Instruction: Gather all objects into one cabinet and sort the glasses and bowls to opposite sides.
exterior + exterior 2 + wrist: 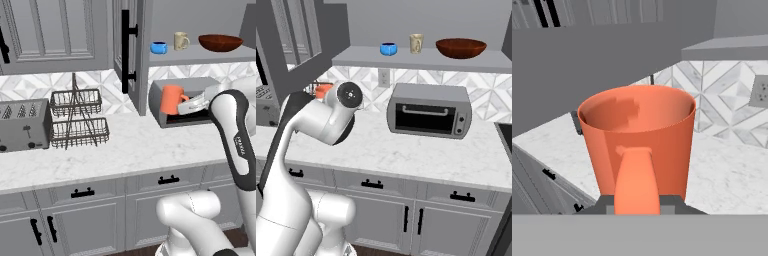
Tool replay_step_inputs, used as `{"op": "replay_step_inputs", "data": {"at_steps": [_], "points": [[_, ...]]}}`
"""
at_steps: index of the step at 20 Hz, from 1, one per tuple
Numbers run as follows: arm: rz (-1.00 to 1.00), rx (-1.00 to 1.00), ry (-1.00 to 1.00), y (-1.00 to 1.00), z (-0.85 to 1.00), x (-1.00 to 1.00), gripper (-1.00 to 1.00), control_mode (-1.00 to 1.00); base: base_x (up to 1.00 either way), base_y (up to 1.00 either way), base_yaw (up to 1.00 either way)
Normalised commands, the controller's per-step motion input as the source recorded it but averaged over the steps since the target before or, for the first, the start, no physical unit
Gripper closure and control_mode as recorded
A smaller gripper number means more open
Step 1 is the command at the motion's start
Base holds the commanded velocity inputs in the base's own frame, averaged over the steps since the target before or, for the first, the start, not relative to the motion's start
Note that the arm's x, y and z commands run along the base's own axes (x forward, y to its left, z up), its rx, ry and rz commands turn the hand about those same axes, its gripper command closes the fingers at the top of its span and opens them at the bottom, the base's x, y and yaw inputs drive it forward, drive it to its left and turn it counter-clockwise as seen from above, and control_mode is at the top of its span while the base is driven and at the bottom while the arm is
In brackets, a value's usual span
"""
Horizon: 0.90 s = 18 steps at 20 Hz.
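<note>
1. The orange handled cup [171,99] hangs upright above the white marble counter [125,145], in front of the grey toaster oven [160,100].
2. The two-finger gripper [184,103] is clamped on the cup's handle.
3. On the grey cabinet shelf [200,56] stand the squat blue cup [159,48], the beige mug [180,41] and the wide red-brown bowl [220,43].

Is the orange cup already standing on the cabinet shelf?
No, the orange cup is held in the pincer above the counter, below the shelf.

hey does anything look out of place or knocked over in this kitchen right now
Nothing is spilled or tipped. The orange cup is upright in the end effector, above the counter, while the blue cup, mug and bowl sit on the cabinet shelf.
</note>
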Motion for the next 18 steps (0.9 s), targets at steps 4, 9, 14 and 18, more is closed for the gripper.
{"op": "replay_step_inputs", "data": {"at_steps": [4, 9, 14, 18], "points": [[0.0, 0.0, 0.0, 0.0, 0.0, 0.0, 1.0, 1.0, 0.36, -0.11, 0.0], [0.0, 0.0, 0.0, 0.0, 0.0, 0.0, 1.0, 1.0, 0.1, -0.01, 0.0], [0.0, 0.0, 0.0, 0.0, 0.0, 0.0, 1.0, 1.0, 0.67, 0.08, 0.0], [0.0, 0.0, 0.0, 0.0, 0.0, 0.0, 1.0, 1.0, 0.14, 0.1, 0.0]]}}
